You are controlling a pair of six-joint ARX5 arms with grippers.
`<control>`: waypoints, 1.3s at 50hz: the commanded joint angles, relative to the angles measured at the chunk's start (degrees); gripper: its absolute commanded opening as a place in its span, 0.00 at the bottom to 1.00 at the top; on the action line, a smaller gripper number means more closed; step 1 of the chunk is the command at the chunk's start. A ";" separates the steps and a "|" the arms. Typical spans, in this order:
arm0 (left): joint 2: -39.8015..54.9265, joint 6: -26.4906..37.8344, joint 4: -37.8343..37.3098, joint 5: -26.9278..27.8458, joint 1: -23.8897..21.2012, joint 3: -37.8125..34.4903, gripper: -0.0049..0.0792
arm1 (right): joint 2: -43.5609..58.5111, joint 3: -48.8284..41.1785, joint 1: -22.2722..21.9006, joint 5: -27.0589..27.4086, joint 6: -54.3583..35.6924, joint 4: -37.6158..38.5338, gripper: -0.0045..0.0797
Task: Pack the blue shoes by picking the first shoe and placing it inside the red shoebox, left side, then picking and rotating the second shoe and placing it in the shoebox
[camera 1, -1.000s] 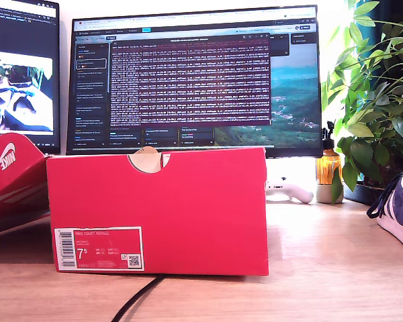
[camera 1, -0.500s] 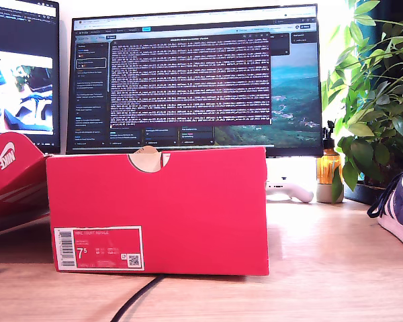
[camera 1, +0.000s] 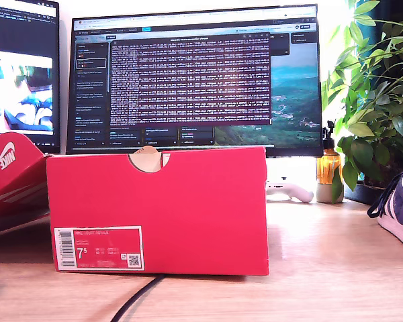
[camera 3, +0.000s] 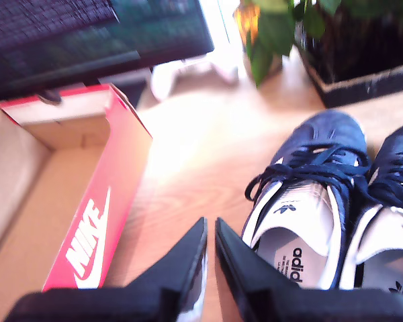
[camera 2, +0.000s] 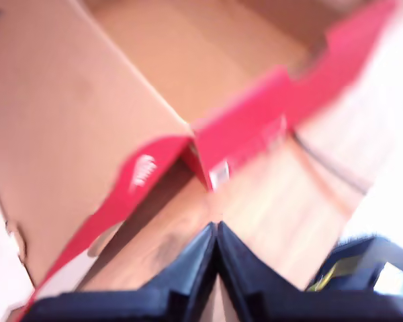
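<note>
Red shoebox (camera 3: 97, 221) seemingly empty, blue shoes (camera 3: 309, 201) beside it, both grippers' fingers together.

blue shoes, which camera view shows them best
The second wrist view: both blue shoes lie side by side on the desk, laces and white insoles clear, beside my second gripper. The exterior view catches only part of one shoe at its right edge. The first wrist view shows none, just the red shoebox.

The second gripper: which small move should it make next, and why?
Probably open my second gripper and shift toward the nearer blue shoe. Its jaws are closed on nothing, both shoes stand outside the red shoebox, and the box looks empty.
</note>
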 commanded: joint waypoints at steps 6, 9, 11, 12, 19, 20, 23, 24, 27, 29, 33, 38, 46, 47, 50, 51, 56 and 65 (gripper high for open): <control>7.08 5.92 1.16 -4.35 -5.16 0.39 0.04 | 8.81 9.88 0.26 -0.11 -0.55 -10.08 0.04; 9.27 6.60 3.26 -7.37 -7.21 0.39 0.04 | 11.91 13.20 0.26 -0.13 -1.38 -14.38 0.04; 10.58 7.32 4.70 -9.92 -8.33 0.39 0.04 | 13.57 15.06 0.26 -0.13 -1.81 -16.92 0.04; 11.21 8.07 5.29 -10.91 -8.87 0.39 0.04 | 14.49 15.82 0.26 -0.13 -1.95 -18.25 0.04; 15.21 15.19 9.14 -18.86 -11.74 0.39 0.04 | 19.30 21.18 0.26 -0.66 -2.03 -26.34 0.06; 15.72 15.47 9.55 -19.76 -11.96 0.39 0.04 | 19.87 21.68 0.26 -0.74 -2.01 -27.45 0.06; 17.18 16.46 10.45 -20.94 -12.24 0.39 0.04 | 21.27 22.71 0.26 -1.66 -2.01 -30.32 0.06; 17.75 17.46 10.75 -20.94 -12.26 0.39 0.04 | 21.79 22.95 0.26 -1.92 -2.01 -31.21 0.06; 19.50 18.18 12.00 -20.65 -12.26 0.39 0.04 | 22.88 23.30 0.42 -2.93 -1.95 -33.14 0.09; 20.52 18.25 13.00 -20.33 -12.33 0.39 0.04 | 23.43 23.30 0.70 -3.32 -1.92 -34.05 0.10; 22.60 18.67 15.41 -20.22 -12.85 0.39 0.04 | 24.26 23.30 1.51 -3.30 -1.62 -36.06 0.10; 25.11 20.96 19.21 -20.20 -13.81 0.39 0.04 | 24.57 23.30 2.45 -3.28 -1.36 -36.39 0.10; 29.18 22.67 23.08 -20.50 -15.12 0.39 0.04 | 24.70 23.30 3.72 -3.26 1.16 -34.75 0.16; 29.73 22.84 23.34 -20.48 -15.23 0.39 0.04 | 24.72 23.30 3.78 -3.30 1.51 -34.53 0.17; 30.88 23.87 24.09 -20.48 -15.69 0.39 0.04 | 24.81 23.30 4.00 -3.28 1.66 -34.38 0.21; 31.23 24.09 24.41 -20.48 -15.87 0.39 0.04 | 24.87 23.30 4.02 -3.28 1.68 -34.32 0.22; 32.63 24.28 26.73 -20.57 -16.72 0.39 0.04 | 25.42 23.30 4.00 -3.02 2.08 -33.44 0.23; 33.66 26.01 31.19 -20.92 -17.64 0.39 0.04 | 28.26 23.30 4.00 -2.95 2.05 -30.58 0.33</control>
